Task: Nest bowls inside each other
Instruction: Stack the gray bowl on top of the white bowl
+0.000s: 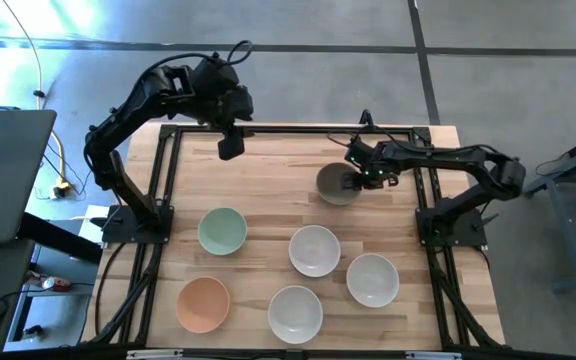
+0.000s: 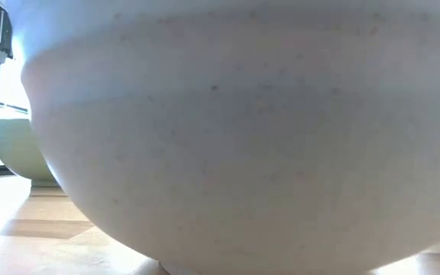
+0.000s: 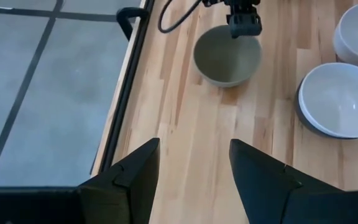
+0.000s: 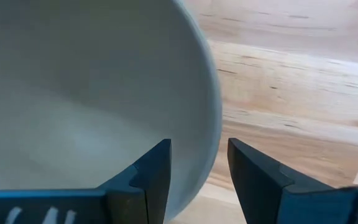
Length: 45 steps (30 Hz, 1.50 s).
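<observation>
Right tool straddles the grey bowl's rim

Right tool point(image 1: 360, 172) – one finger inside, one outside the grey bowl point(image 1: 336, 186) at the counter's point(image 1: 268, 180) far side; left tool point(image 3: 194, 165) hovers open – empty.

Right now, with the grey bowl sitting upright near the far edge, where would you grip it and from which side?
Grip the grey bowl by its thin rim, one finger inside the wall and one outside, coming down from above on the side facing the right arm. It sits upright and open, and the right tool is already at that edge, fingers astride the rim. The left tool waits, open, near the far edge.
</observation>
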### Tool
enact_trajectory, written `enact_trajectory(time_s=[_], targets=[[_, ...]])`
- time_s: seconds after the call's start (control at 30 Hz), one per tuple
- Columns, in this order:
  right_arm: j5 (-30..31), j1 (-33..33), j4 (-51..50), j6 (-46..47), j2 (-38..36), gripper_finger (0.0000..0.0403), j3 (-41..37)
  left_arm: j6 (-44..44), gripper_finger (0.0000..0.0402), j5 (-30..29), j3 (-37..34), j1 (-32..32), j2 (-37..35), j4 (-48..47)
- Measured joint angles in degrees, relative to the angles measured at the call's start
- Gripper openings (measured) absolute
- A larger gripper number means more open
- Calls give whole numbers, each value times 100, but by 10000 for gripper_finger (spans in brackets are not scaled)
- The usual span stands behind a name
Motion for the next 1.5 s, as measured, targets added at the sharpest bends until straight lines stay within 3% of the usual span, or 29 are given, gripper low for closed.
enact_trajectory(time_s=[0.23,0.5,1.1,1.5], targets=[[1,0,88,-128,260,125,0,15,184,2,0,0,0,-11],[8,-13,247,-398,271,8,0,18,184,4,0,2,0,-11],[-455,11,231,-473,271,1,16,167,184,7,0,0,0,-136],[68,52,-855,-942,271,0,1438,167,184,7,0,1,-2,-265]])
